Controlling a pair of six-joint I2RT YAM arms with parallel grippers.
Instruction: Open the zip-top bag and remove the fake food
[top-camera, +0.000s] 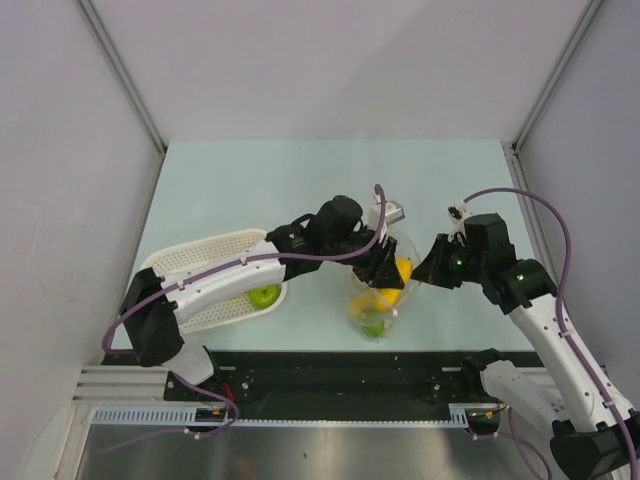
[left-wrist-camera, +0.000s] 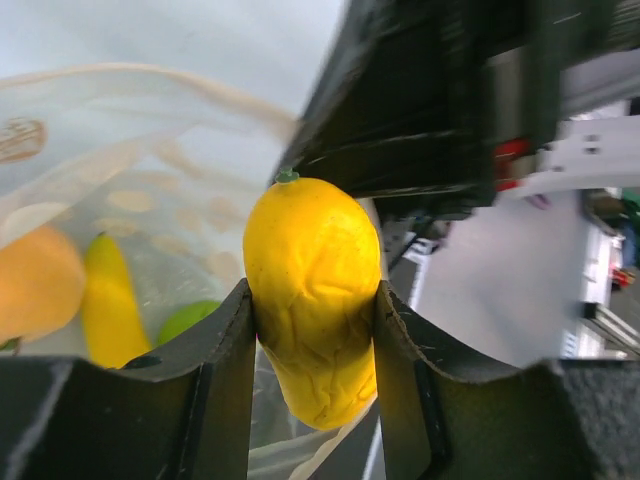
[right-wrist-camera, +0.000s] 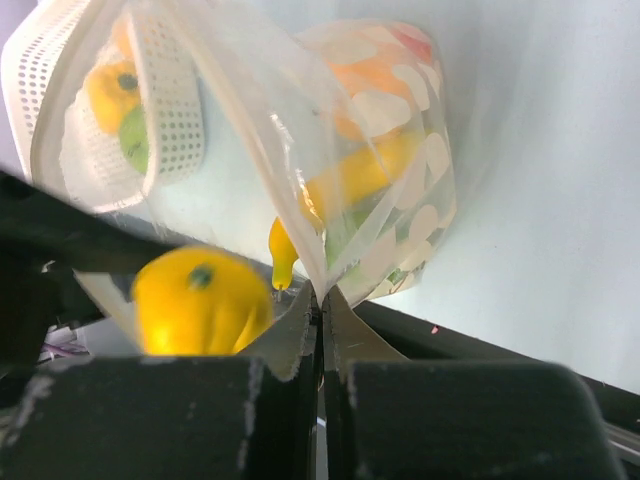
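From overhead, a clear, crinkly plastic zip-top bag (top-camera: 378, 305) sat in the lower middle of the frame, on the pale blue-green table (top-camera: 300, 170) near its front edge. It lay between the two black grippers and just right of a white perforated plastic basket (top-camera: 200, 262).

The left gripper (left-wrist-camera: 315, 330) reached in from the left. In its wrist camera the jaws were pinching a yellow plastic fruit (left-wrist-camera: 310, 250), oval and dimpled with a small green nub on top. One finger (left-wrist-camera: 228, 370) pressed each side, and the fruit's lower end hung below them. It was held at the bag's mouth, whose rim curved across the upper left of that view.

Lower left in that view, more fake food showed through the film: a yellow plastic banana (left-wrist-camera: 105, 310), an orange piece (left-wrist-camera: 35, 280) and a green round piece (left-wrist-camera: 185, 320).

The right gripper (right-wrist-camera: 322, 300) came in from the right. Its jaws were pressed together on a fold of the bag's film at the bottom centre of its wrist view. From there the plastic rose taut toward the upper left. The held fruit appeared just to the left of those fingers.

A round green plastic apple (top-camera: 265, 295) lay in the basket's near right corner.
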